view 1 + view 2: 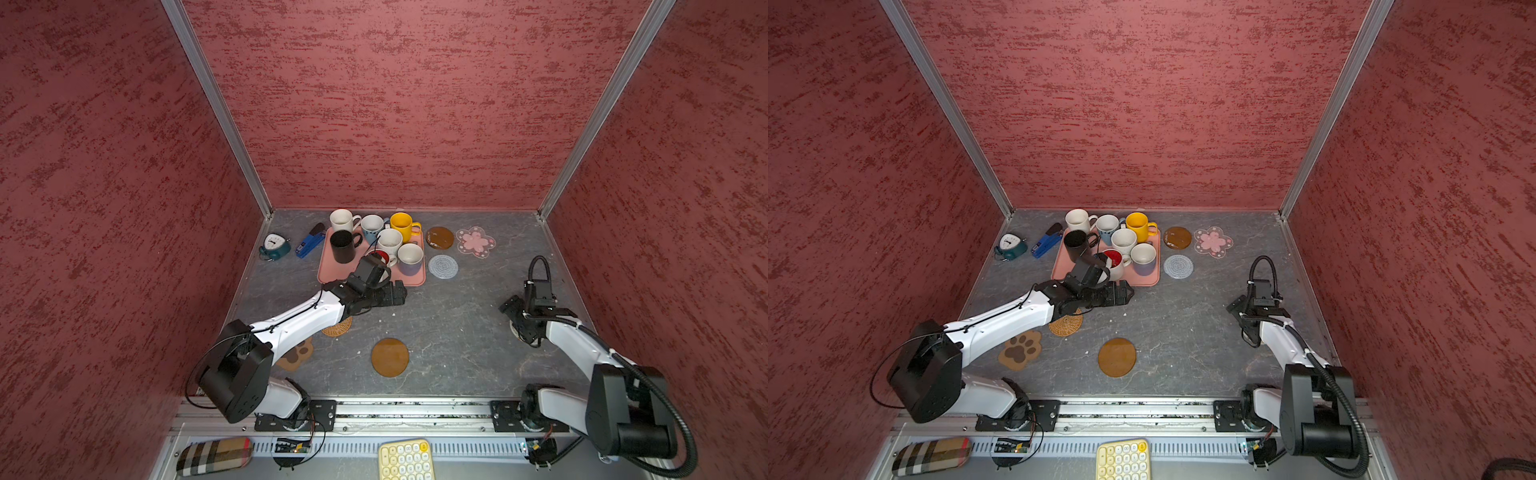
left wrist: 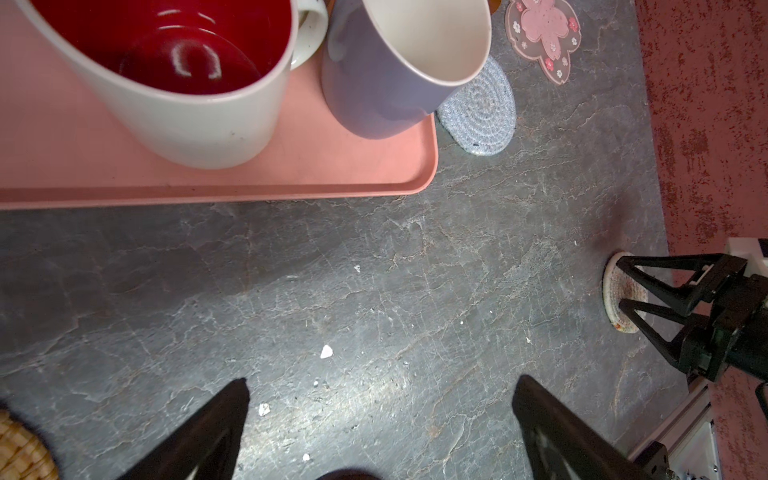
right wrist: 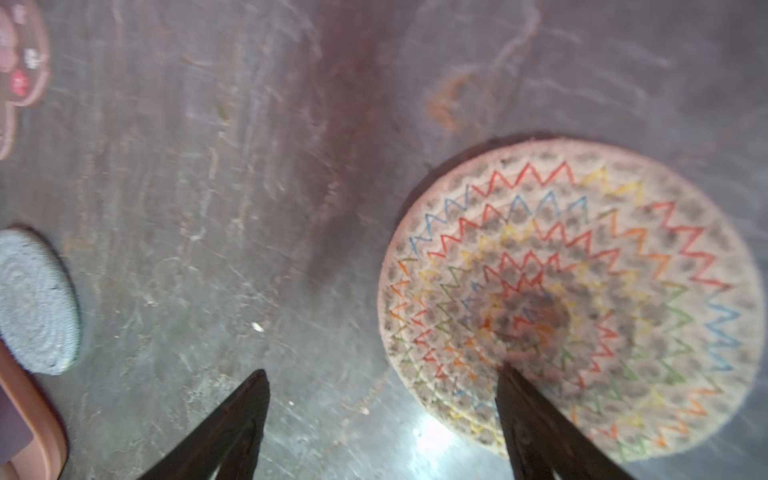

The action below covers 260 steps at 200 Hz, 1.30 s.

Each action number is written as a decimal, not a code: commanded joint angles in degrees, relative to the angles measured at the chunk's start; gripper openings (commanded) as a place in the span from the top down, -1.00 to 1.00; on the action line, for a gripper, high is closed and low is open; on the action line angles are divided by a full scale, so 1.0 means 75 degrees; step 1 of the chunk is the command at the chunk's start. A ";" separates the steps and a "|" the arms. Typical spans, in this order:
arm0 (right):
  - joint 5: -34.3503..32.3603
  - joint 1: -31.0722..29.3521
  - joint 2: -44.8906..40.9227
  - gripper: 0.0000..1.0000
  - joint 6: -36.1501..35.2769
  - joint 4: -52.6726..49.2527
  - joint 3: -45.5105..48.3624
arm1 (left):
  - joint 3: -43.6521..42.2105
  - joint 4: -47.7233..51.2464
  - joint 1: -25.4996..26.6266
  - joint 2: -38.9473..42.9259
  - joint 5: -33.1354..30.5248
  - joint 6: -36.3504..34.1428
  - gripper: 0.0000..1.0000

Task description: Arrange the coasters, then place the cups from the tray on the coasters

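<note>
Coasters, seven, lie on the grey table (image 1: 457, 332): an amber disc (image 1: 439, 237), a pink flower (image 1: 476, 242) and a grey round (image 1: 443, 266) right of the tray (image 2: 291, 178); a second amber disc (image 1: 390, 357), a rattan round (image 1: 1065, 324) and a paw print (image 1: 1020, 350) nearer the front; a beige round (image 3: 582, 291) beneath the right gripper (image 3: 382, 374), whose jaws stand apart, empty. Seven cups cluster on the tray: white (image 1: 344, 218), light blue (image 1: 372, 225), yellow (image 1: 401, 223), black (image 1: 342, 246), speckled (image 1: 389, 240), red-lined (image 2: 178, 83), lavender (image 2: 395, 75). Before the tray the left gripper (image 2: 380, 382) hovers, jaws wide, holding nothing.
</note>
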<state>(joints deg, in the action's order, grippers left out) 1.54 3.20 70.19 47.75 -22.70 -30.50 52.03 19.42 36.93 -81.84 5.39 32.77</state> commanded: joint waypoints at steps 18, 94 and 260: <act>0.0849 -0.0061 0.0798 -0.73 -0.0247 0.0577 0.0184 | -0.0187 0.0137 -0.0063 0.0276 -0.0243 0.0049 -0.99; 0.1397 -0.0529 0.2471 -0.71 -0.0284 0.1263 -0.1028 | -0.0479 0.0354 -0.0255 0.0707 -0.0390 0.0082 -0.99; 0.1737 -0.1374 0.5434 -0.69 -0.0062 0.1316 -0.4208 | -0.0778 0.0888 -0.1238 0.1314 -0.0333 -0.0124 -0.99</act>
<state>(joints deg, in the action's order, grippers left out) 13.63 -5.96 105.89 45.87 -7.55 -61.12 46.24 25.08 29.04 -73.58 2.90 32.77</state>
